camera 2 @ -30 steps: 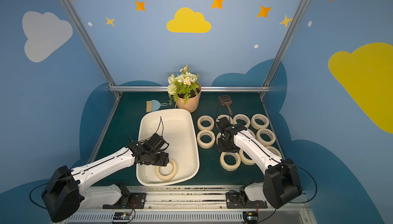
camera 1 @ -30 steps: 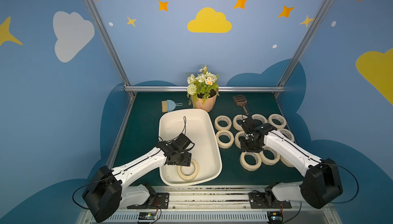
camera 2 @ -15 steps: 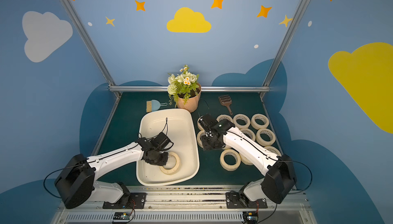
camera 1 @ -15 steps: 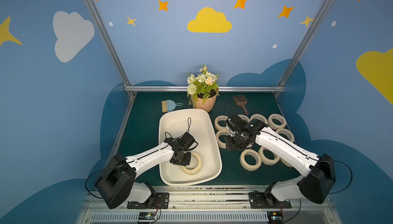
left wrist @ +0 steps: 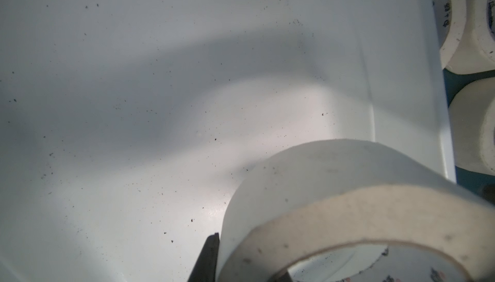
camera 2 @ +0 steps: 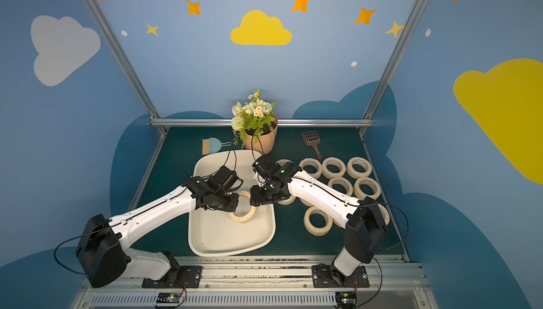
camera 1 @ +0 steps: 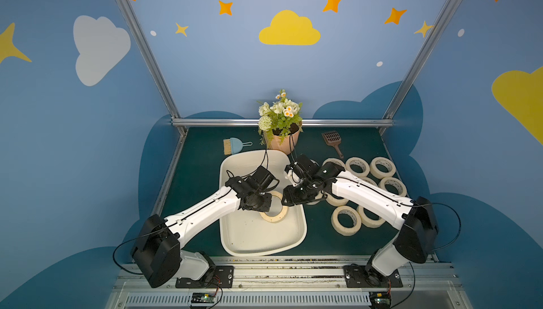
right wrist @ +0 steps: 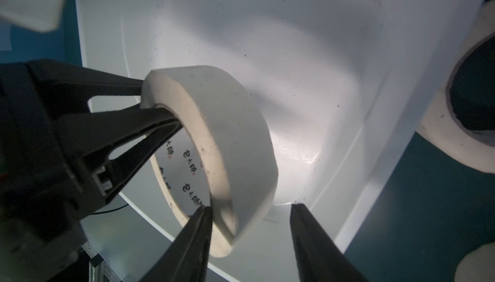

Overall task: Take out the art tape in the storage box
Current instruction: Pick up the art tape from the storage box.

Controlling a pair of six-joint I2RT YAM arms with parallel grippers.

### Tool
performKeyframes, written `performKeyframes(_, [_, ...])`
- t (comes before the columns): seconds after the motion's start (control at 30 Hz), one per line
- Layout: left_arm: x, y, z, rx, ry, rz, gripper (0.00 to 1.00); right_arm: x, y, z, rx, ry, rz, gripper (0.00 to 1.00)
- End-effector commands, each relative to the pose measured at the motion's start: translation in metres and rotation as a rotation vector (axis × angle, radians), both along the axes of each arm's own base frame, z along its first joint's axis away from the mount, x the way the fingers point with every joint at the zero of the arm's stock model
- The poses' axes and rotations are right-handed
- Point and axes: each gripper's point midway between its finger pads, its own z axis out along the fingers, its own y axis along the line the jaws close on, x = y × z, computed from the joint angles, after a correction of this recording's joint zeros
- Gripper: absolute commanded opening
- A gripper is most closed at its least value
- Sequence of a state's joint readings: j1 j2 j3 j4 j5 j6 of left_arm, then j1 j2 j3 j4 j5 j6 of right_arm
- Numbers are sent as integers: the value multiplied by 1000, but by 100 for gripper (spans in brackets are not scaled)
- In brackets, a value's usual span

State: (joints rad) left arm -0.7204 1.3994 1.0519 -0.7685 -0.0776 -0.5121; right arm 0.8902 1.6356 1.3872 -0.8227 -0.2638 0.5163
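Right of centre in a top view, the white right arm hides parts of several cream masking tape rolls; their print is too small to read.

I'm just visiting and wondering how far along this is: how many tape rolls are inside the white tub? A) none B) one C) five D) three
B: a single masking tape roll is in the storage tub, pinched by the left gripper; the other rolls lie outside it on the green tabletop.
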Motion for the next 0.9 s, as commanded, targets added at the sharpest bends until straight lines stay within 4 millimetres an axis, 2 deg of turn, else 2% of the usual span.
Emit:
performKeyframes(0.0, [8,-12,16,-46,-42,-17,14,2,18,6,49,7,16,53])
performKeyframes(0.1, [9,-16,20,-63,-54,-22,14,6,20,1,36,7,10,50])
performKeyframes(0.13, [9,-18,22,-71,-59,-23,15,7,20,0,33,5,8,46])
performKeyframes(0.23, [8,-19,24,-87,-67,-23,17,12,17,0,19,-7,-9,22])
performKeyframes(0.37, [6,-31,38,-200,-125,-54,18,19,11,-3,12,3,-30,0])
performKeyframes(0.47, [4,-40,54,-310,-192,-84,25,22,7,-4,13,6,-44,0])
performKeyframes(0.5, [4,-40,59,-335,-221,-92,32,24,6,-3,15,4,-49,0])
performKeyframes(0.6, [2,-36,73,-366,-291,-104,78,29,-1,3,18,-5,-60,0])
performKeyframes(0.63, [1,-33,79,-371,-316,-105,91,32,-5,6,20,-13,-69,0])
performKeyframes(0.67, [1,-29,84,-375,-342,-103,99,35,-10,9,23,-18,-80,0])
performKeyframes(0.77, [-3,-13,99,-375,-426,-83,100,40,-33,20,15,-36,-119,0])
performKeyframes(0.87, [-6,13,105,-335,-494,-17,100,40,-73,27,-35,-53,-184,0])
